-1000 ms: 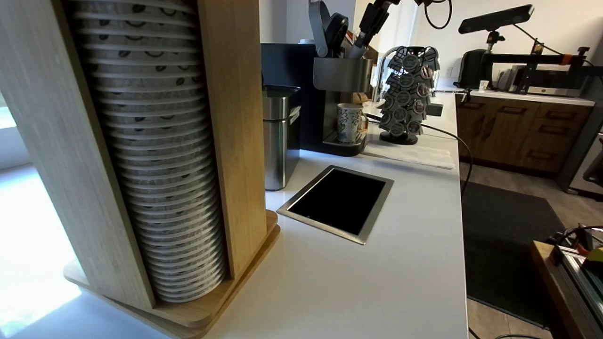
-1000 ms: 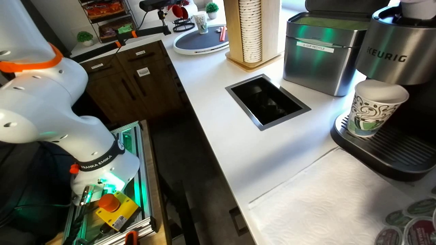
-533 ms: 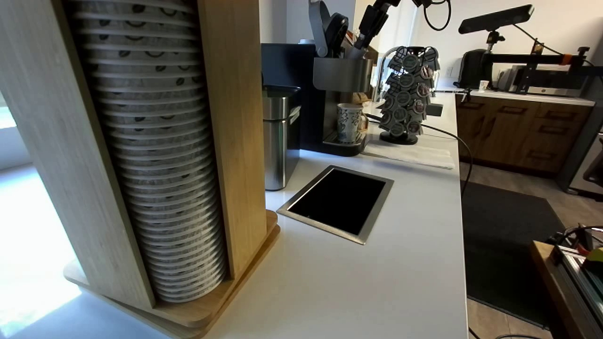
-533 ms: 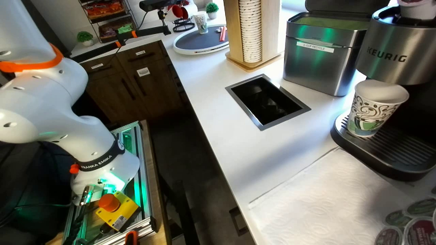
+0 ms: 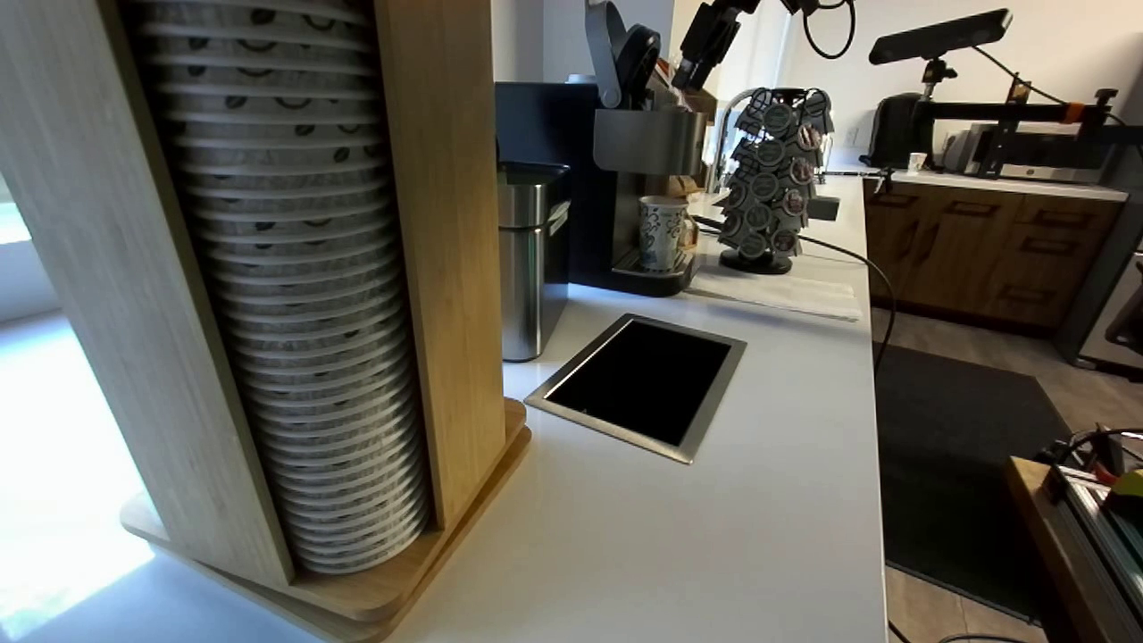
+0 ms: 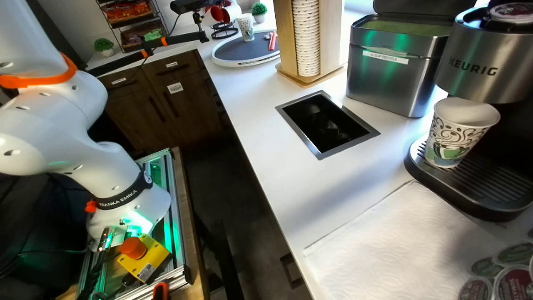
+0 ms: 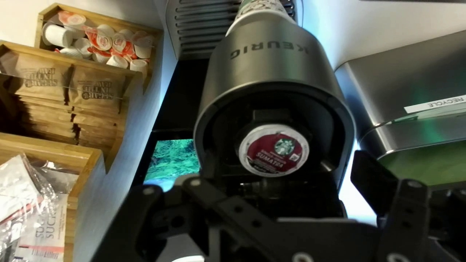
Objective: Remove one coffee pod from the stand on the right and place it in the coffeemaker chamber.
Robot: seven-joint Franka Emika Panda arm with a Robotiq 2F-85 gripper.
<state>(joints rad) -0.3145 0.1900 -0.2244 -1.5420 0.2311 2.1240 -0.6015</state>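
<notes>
Coffee pod [image 7: 273, 150], round, wine-red foil lid with white rim and the word SUMATRA, sits lid up in the dark round coffeemaker chamber [image 7: 313, 116]. Whether it is pressed fully down cannot be told. Chamber is in the head of a black and brushed-steel KEURIG coffeemaker [image 7: 269, 54]; its dark round lid [image 5: 636, 64] stands raised. Black two-finger gripper [image 5: 688, 77] is above the chamber: released, fingers [image 7: 404, 218] spread well apart, pod showing between and beyond them in the wrist view.

White paper cup [image 6: 458, 137] with swirl-and-coffee print stands upright on the ridged black drip tray [image 6: 479, 191], below the head. Tall dark wire stand [image 5: 770, 179], hung with many small round pods, is beside the coffeemaker, set in from the long front edge of the white countertop [image 6: 266, 137]. White paper towel [image 6: 387, 250] lies flat nearby, one corner near that edge.

On the coffeemaker's opposite side: brushed-steel bin [image 6: 383, 79] labelled K-CUP RECYCLE, cover up. Steel-framed rectangular cut-out [image 5: 711, 398] lies between bin and front edge. Pale wooden holder [image 5: 455, 268] of stacked white cups stands farther along. Dark-topped oval tray [image 6: 235, 48] lies near the countertop's inner corner. White robot arm [image 6: 54, 125] with orange band rises beyond the front edge.
</notes>
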